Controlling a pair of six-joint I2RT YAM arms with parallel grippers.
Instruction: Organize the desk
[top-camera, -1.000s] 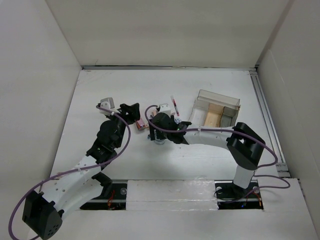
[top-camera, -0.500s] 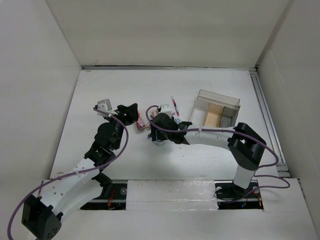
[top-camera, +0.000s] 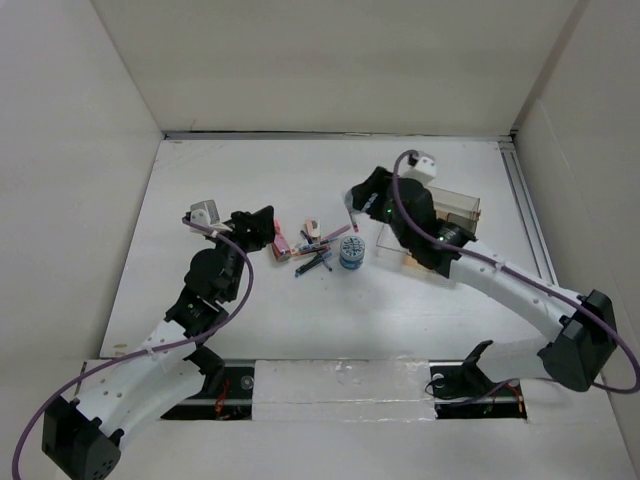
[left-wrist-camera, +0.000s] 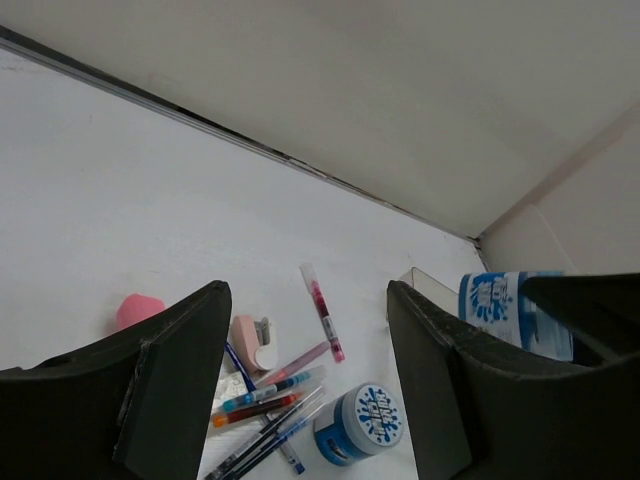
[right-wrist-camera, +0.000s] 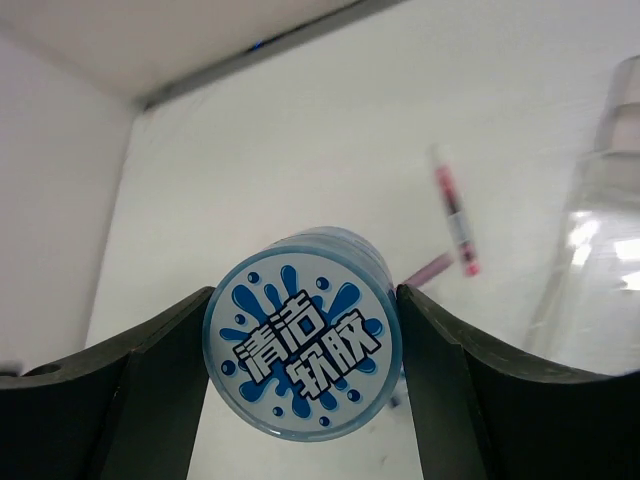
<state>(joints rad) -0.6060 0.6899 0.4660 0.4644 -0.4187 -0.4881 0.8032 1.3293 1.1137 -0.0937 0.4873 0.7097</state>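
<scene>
Right wrist view: right gripper (right-wrist-camera: 303, 310) clamped on round blue plastic tub with white-lettered lid (right-wrist-camera: 302, 345). Left gripper (left-wrist-camera: 310, 385) jaws apart, empty. Large flat matte white desk (right-wrist-camera: 300, 130) lay beneath both grippers, face up; long axis unclear, metal rail (top-camera: 532, 240) running front-to-back beyond right gripper. Suggested handling: lower tub level into clear plastic box (right-wrist-camera: 600, 220) just right of gripper, then release low.

1. Your overhead view is bright and even; the white counter (top-camera: 200, 190) shows only faint, soft shadows under the arms (top-camera: 205, 290).
2. Your right wrist view blurs the clear box (right-wrist-camera: 600, 230), with white glare patches on it.
3. Your left wrist view leaves the close fingers (left-wrist-camera: 170, 390) dark and soft-edged.
</scene>
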